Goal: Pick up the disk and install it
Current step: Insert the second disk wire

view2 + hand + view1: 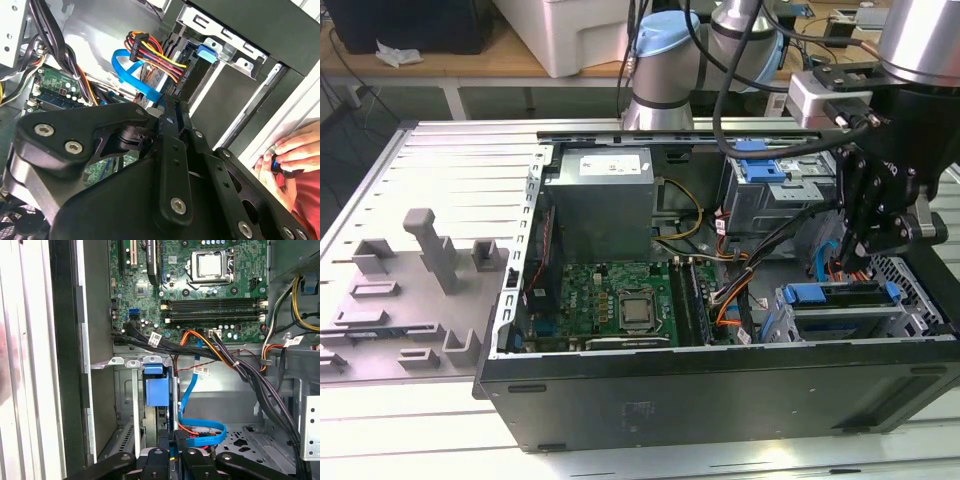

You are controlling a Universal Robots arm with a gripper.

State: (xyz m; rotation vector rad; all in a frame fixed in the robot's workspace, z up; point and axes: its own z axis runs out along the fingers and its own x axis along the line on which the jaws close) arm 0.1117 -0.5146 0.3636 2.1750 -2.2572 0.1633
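- The black robot claw is hanging inside the big open black metal computer case, over the corner at the exterior view's right.
- The claw is nearly closed, but honestly I'm not managing to tell whether it's gripping anything.
- The flat silver disk with the blue plastic frame is sitting in the grey metal drive cage just under the claw, blue edge facing up.
- A flat blue ribbon cable is looping right beside the claw in the first wrist view.
- The green motherboard is lying well apart from it.
- A person's hand is pinching a small blue-and-black thing outside the case.
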